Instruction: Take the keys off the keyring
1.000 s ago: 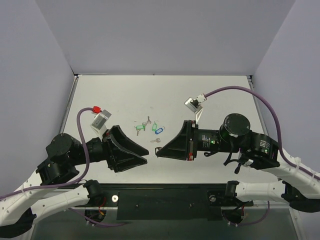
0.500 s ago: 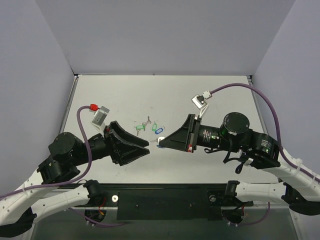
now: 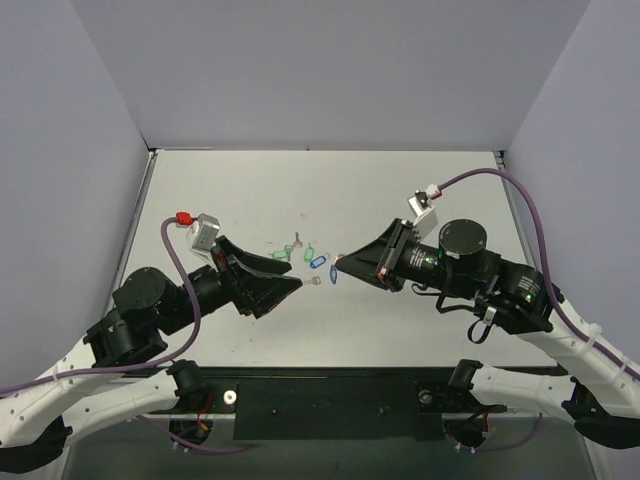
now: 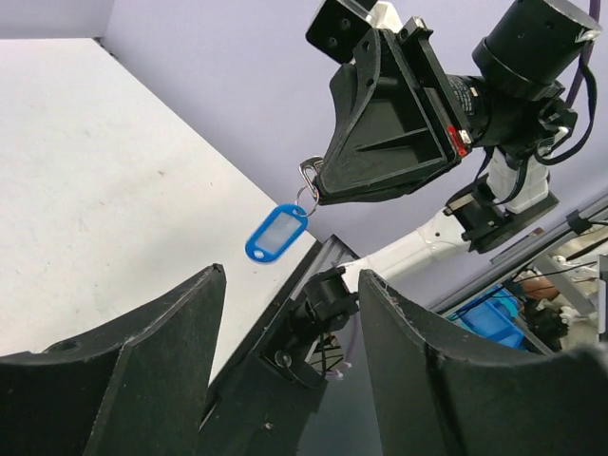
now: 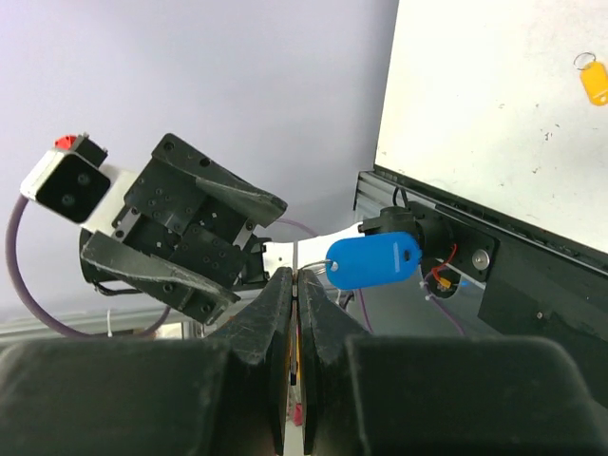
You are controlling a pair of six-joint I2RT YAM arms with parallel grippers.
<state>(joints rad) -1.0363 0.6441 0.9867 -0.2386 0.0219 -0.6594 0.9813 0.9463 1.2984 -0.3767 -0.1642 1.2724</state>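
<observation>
My right gripper (image 3: 338, 262) is shut on a thin silver key blade (image 5: 297, 285), pinched flat between its fingers. A thin ring (image 4: 306, 182) hangs from the fingertips and carries the oblong blue tag (image 4: 277, 233), which dangles in the air; the tag also shows in the right wrist view (image 5: 373, 261) and in the top view (image 3: 333, 277). My left gripper (image 3: 296, 274) is open and empty. It faces the right gripper a short way to its left, below the level of the tag in its own wrist view (image 4: 290, 277).
On the table behind the grippers lie two green tags (image 3: 281, 256) (image 3: 308, 252), a second blue tag (image 3: 318, 261) and a lone silver key (image 3: 314, 281). A yellow tag (image 5: 594, 81) lies on the table in the right wrist view. The table's near edge rail (image 3: 330, 385) runs below.
Both grippers have moved away from the near edge and come down. The right one now holds the blue tag up in the air, and the left one is a little farther off, facing it.
</observation>
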